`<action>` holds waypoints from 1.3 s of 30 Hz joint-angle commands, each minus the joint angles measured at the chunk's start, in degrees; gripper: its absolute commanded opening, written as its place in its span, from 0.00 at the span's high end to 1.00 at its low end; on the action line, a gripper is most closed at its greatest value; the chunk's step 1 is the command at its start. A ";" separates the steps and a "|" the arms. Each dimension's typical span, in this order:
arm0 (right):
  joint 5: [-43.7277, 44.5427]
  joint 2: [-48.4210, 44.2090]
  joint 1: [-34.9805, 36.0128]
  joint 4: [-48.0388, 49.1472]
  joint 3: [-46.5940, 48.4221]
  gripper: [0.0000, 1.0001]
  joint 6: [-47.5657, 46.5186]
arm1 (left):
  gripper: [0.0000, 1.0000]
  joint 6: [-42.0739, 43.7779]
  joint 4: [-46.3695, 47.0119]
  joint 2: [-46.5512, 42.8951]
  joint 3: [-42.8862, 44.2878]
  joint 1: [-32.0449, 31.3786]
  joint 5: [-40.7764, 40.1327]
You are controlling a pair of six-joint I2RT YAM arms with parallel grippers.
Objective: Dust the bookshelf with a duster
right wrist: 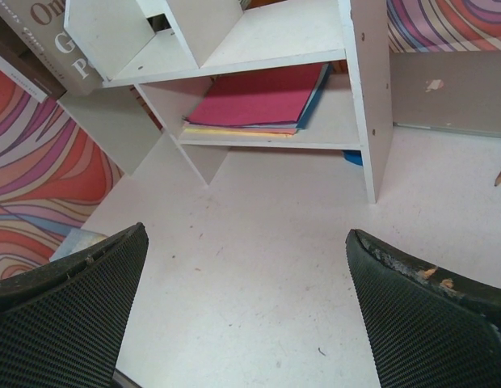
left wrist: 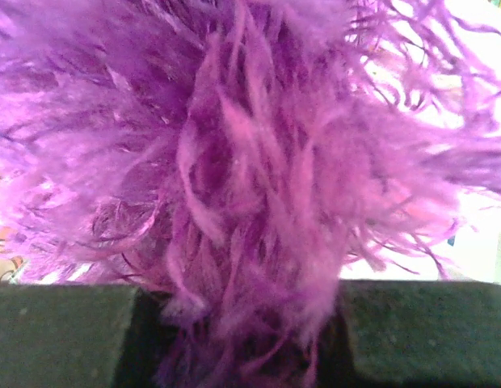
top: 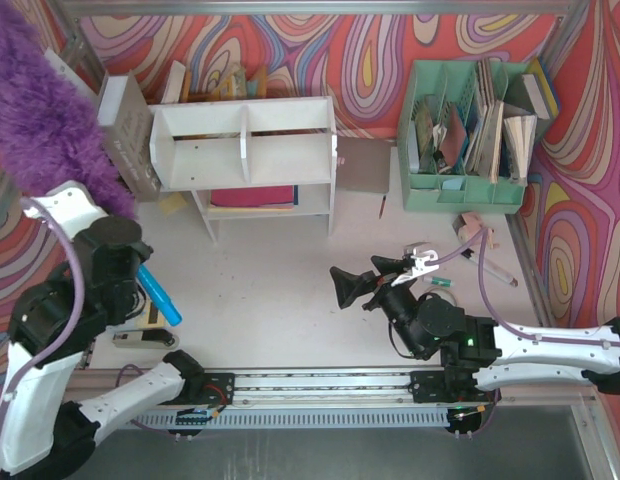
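Observation:
The white two-tier bookshelf (top: 245, 150) stands at the back centre-left of the table; it also shows in the right wrist view (right wrist: 234, 48). My left gripper (top: 125, 238) is shut on the duster at the left. The fluffy purple head (top: 40, 110) rises toward the upper left, left of the shelf and apart from it. The blue handle (top: 162, 298) sticks out down-right behind the gripper. In the left wrist view the purple fluff (left wrist: 234, 162) fills the frame between the dark pads (left wrist: 56, 331). My right gripper (top: 365, 275) is open and empty, high over the table, facing the shelf.
A mint-green file organizer (top: 465, 130) with papers stands at back right. A grey book (top: 125, 130) leans left of the shelf, more books behind it. Red and yellow folders (right wrist: 258, 97) lie in the lower tier. A brown board (top: 362, 165) and pens (top: 490, 262) lie to the right.

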 commanded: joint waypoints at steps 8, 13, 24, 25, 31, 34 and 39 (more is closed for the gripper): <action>2.55 -3.09 -0.36 -3.16 -0.81 0.01 3.68 | 1.00 -3.86 6.35 3.71 -4.25 5.69 15.73; 2.66 -3.66 -0.31 -3.19 -1.51 0.01 4.19 | 1.00 -2.72 9.91 6.25 -3.86 7.95 22.85; 3.16 -2.27 -0.38 -3.06 -1.51 0.01 4.37 | 1.00 4.27 10.58 5.94 -1.52 7.90 24.09; 3.19 -2.04 -0.35 -3.06 -1.46 0.01 4.36 | 1.00 4.75 10.12 5.08 -1.56 7.94 22.21; 3.19 -0.72 -0.39 -3.14 -0.82 0.01 4.40 | 1.00 6.12 10.68 -0.92 -3.61 7.96 14.80; 3.10 -0.01 -0.39 -3.32 -0.46 0.01 4.34 | 1.00 6.57 11.91 -2.85 -4.35 7.93 13.71; 3.15 0.45 -0.37 -3.41 -0.14 0.01 4.59 | 1.00 0.93 7.76 -3.73 -3.69 7.94 8.06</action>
